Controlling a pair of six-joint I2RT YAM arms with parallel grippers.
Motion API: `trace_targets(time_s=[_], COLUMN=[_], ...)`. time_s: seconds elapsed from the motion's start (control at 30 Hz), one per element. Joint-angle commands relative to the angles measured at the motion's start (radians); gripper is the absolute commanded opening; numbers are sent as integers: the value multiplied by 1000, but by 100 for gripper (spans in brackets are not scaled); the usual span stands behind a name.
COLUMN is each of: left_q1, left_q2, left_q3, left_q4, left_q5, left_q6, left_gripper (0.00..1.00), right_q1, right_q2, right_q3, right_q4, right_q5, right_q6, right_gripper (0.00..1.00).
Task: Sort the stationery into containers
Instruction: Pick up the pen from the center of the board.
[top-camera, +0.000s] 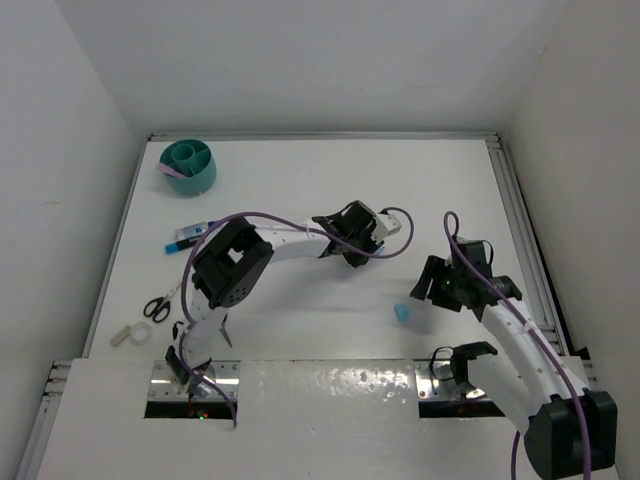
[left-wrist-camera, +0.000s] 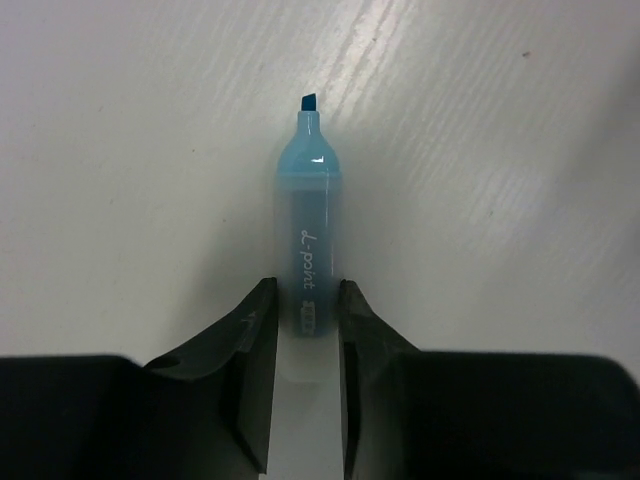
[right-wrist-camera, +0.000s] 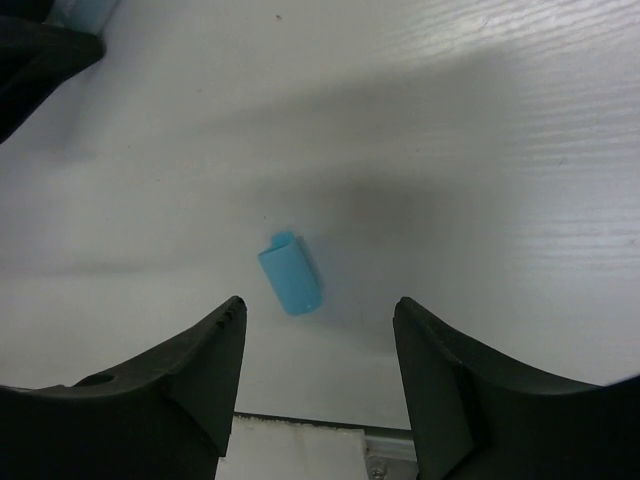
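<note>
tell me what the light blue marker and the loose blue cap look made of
Light-blue marker: likely glossy plastic, slightly translucent; bright highlights sit on its shoulder. Blue cap: probably plastic too, opaque and duller, with a thin moulded clip.

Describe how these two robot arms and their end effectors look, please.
Both the left arm and right arm have white tubular links joined by boxy black joint housings, with thin purple cables looping alongside. The left end effector and right end effector each have two matte black wedge-shaped fingers.
</note>
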Motion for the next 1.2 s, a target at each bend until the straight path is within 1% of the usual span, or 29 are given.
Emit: trace_targets(time_s=[0.0,0.07,0.13,0.17,0.2,0.23,0.27,0.3,0.33,0.37,0.4,0.43,0.47,0.5,0.57,0.6,0.67,0.73,0.83,0.93,1.1,1.13,1.17], left_q1=[27,68,120,134,150,173,177,181,179,177,174,168,162,155,127,121,118,118,113,112,112,112,112], left_q2=[-7,-65,-163,-209,-310,-367,-428,-544,-595,-646,-718,-741,-758,-781,-800,-821,-846,-884,-943,-993,-1058,-1064,-1064], left_q3=[-21,-21,-46,-66,-122,-160,-211,-316,-367,-418,-485,-506,-515,-520,-527,-541,-560,-590,-633,-658,-714,-731,-731], left_q4=[-65,-106,-127,-126,-121,-73,-39,7,118,174,214,298,305,299,284,287,302,322,345,340,372,395,405], left_q5=[107,141,162,167,169,169,164,158,134,118,106,101,94,94,89,81,74,69,54,31,8,0,-2], left_q6=[16,51,97,169,214,258,357,399,439,440,428,414,380,363,305,282,227,213,213,211,211,203,200], left_gripper=[0,0,0,0,0,0,0,0,0,0,0,0,0,0,0,0,0,0,0,0,0,0,0], right_q1=[9,18,18,16,16,16,13,16,15,18,21,21,26,29,53,62,87,101,127,179,248,266,279], right_q2=[-3,-9,-20,-49,-66,-84,-103,-148,-197,-198,-251,-276,-297,-319,-357,-359,-339,-310,-246,-180,-169,-170,-170], right_q3=[-18,-20,-11,4,15,26,40,41,25,5,-23,-90,-128,-161,-230,-233,-207,-186,-179,-166,-141,-161,-172], right_q4=[13,10,2,0,0,3,9,43,65,94,147,166,178,178,157,140,57,-1,13,5,-110,-99,-74], right_q5=[-41,-35,-28,-21,-3,27,82,116,168,178,187,195,199,200,200,212,230,236,180,138,169,166,163], right_q6=[10,23,65,99,191,254,324,469,551,634,812,896,991,1171,1289,1355,1386,1440,1514,1575,1684,1719,1719], right_gripper=[59,59,59,60,61,66,66,66,66,66,66,66,66,66,66,66,66,67,67,67,66,66,66])
